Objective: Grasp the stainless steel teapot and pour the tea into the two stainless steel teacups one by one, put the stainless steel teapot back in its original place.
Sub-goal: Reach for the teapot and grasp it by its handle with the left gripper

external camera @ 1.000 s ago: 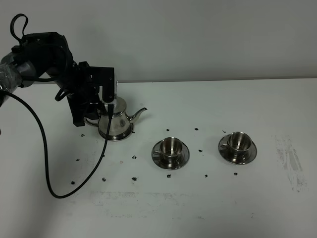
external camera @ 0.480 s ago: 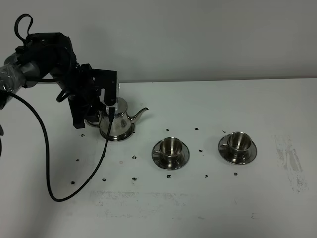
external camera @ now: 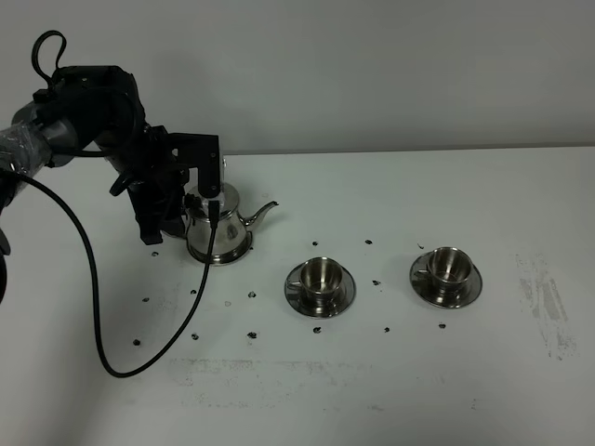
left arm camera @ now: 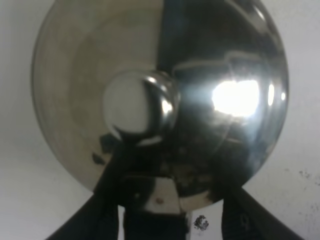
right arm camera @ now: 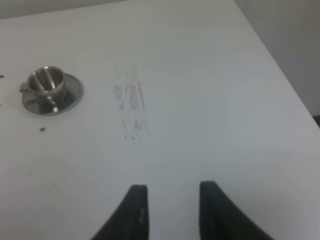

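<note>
The stainless steel teapot point(external camera: 221, 230) stands at the left of the white table with its spout pointing right. The trivet under it is hidden. My left gripper point(external camera: 175, 221) is at the pot's loop handle on its left side. In the left wrist view the lid and knob point(left arm camera: 140, 107) fill the frame, and the handle point(left arm camera: 155, 200) lies between the fingers point(left arm camera: 102, 212), which stand apart with table showing beside it. Two teacups on saucers stand to the right, one in the middle point(external camera: 320, 282) and one further right point(external camera: 446, 274). My right gripper point(right arm camera: 172, 205) is open and empty over the table.
A black cable point(external camera: 93, 307) loops from the left arm over the table's left front. Small dark specks dot the table around the cups. A grey smudge point(external camera: 544, 302) marks the right side. The right cup also shows in the right wrist view point(right arm camera: 47, 90).
The left arm has lowered slightly and shifted a little at the teapot's handle. The teapot and cups stay about where they were.
</note>
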`<state>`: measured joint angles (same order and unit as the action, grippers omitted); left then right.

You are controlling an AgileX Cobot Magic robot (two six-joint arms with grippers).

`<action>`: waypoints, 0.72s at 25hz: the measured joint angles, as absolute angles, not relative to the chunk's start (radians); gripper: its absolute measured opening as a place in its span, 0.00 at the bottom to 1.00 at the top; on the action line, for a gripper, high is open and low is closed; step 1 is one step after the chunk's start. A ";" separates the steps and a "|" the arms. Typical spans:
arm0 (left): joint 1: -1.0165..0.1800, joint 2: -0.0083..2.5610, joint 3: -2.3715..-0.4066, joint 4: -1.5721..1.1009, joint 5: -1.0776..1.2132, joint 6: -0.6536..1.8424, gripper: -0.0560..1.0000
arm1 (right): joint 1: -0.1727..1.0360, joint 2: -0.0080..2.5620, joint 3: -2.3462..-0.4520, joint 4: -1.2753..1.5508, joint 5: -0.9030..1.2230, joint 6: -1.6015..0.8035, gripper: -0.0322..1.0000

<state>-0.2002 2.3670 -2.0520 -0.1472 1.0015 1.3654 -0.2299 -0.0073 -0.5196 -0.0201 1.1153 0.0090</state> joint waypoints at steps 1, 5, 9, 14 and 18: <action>-0.200 2.367 -2.052 -0.147 1.000 1.363 0.51 | -0.230 -0.007 -0.520 -0.020 1.115 0.009 0.26; -0.200 2.368 -2.052 -0.147 1.000 1.349 0.48 | -0.230 -0.007 -0.520 -0.020 1.115 0.009 0.26; -0.200 2.384 -2.052 -0.148 0.996 1.303 0.27 | -0.230 -0.007 -0.520 -0.020 1.115 0.009 0.26; -0.200 2.388 -2.052 -0.149 0.987 1.293 0.25 | -0.230 -0.007 -0.520 -0.020 1.115 0.009 0.26; -0.200 2.388 -2.053 -0.149 0.987 1.293 0.25 | -0.230 -0.007 -0.520 -0.020 1.115 0.009 0.26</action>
